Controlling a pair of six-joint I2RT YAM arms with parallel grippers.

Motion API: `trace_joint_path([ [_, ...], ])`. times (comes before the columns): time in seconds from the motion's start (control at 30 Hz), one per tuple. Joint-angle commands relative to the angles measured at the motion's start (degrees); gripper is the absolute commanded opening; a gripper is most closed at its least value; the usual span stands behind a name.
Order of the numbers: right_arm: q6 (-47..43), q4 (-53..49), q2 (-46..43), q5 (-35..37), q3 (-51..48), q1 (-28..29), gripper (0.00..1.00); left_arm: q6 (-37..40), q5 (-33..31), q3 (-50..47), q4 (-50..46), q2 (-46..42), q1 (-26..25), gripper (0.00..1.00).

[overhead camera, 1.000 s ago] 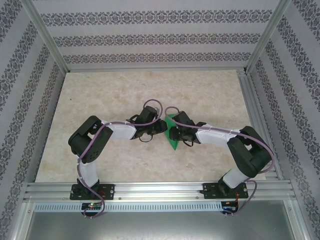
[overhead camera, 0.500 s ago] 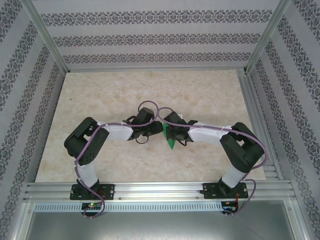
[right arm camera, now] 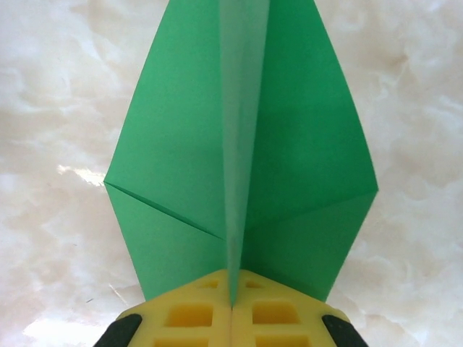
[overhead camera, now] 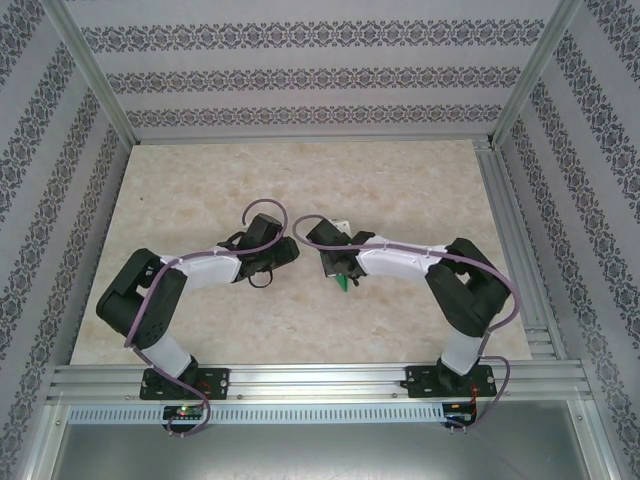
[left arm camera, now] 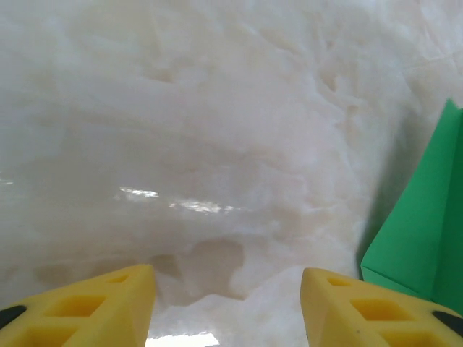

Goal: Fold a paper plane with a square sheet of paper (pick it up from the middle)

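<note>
Right end effector (right arm camera: 231, 307) has its two yellow fingers pressed together on the centre ridge of the paper plane (right arm camera: 181, 181), pinching the standing fold at the wide tail end. The bright green paper spreads into a wing on either side of that ridge and narrows toward a point away from the wrist. From above, the right end effector (overhead camera: 338, 266) sits near the middle of the worktop (overhead camera: 420, 190), with a small piece of the green paper plane (overhead camera: 343, 282) showing at its near side. Whether the paper rests on the marble-patterned surface or hangs just over it I cannot tell.

Left end effector (left arm camera: 226, 280) is wide open with nothing between its fingers, only bare worktop. A green edge of the paper plane (left arm camera: 419, 231) stands just to its right, apart from the fingers.

By my reading the folding is well along: the body crease and diagonal folds are in, and the step in hand is holding the ridge to shape the wings. The next move likely calls for the left end effector to come across and press or fold down a wing while the right one holds the ridge firm. Thin paper may slip or crumple if pushed too hard.
</note>
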Motion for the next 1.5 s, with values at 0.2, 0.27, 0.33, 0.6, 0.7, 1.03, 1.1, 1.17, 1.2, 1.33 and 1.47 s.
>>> trace_joint_path([
  [0.2, -1.0, -3.4, 6.4, 2.2, 4.0, 2.3, 0.14, -0.4, -2.8, -1.4, -2.9, -2.6, 1.0, 0.6],
  [0.27, -0.9, -3.3, 6.7, 2.0, 4.1, 2.5, 0.16, -0.4, -2.8, -1.4, -3.0, -2.5, 1.0, 0.6],
  [0.33, -0.6, -2.9, 6.9, 1.7, 3.9, 2.5, 0.19, -0.5, -2.8, -1.3, -3.0, -2.3, 1.0, 0.6],
  [0.6, 0.4, -2.6, 6.2, 2.3, 3.9, 2.5, 0.19, -0.4, -2.5, -1.1, -3.2, -2.1, 1.0, 0.61],
  [0.7, 1.0, -2.4, 5.4, 2.4, 3.7, 2.5, 0.19, -0.4, -2.5, -1.0, -3.3, -2.1, 1.0, 0.61],
  [1.03, 4.5, 0.4, 4.0, 1.3, 0.7, 2.3, 0.23, -0.3, -2.5, -1.2, -3.8, -2.7, 1.0, 0.64],
  [1.1, 4.7, 0.5, 4.0, 1.2, 0.7, 2.2, 0.25, -0.2, -2.9, -1.2, -4.1, -3.2, 1.0, 0.65],
  [1.17, 4.9, 1.0, 3.7, 1.1, 0.3, 2.0, 0.24, 0.0, -3.5, -1.2, -4.7, -3.7, 1.0, 0.67],
  [1.2, 5.0, 1.2, 3.5, 1.0, 0.2, 1.8, 0.22, 0.1, -3.9, -1.2, -5.0, -3.9, 1.0, 0.68],
  [1.33, 4.6, 1.5, 1.5, 1.5, 0.1, 1.1, 0.11, 0.8, -5.0, -1.5, -6.1, -5.4, 1.4, 0.73],
  [1.47, 2.8, 2.4, -2.1, 1.3, 0.4, -0.8, 0.06, 2.4, -6.6, -1.7, -8.6, -8.0, 3.0, 0.79],
])
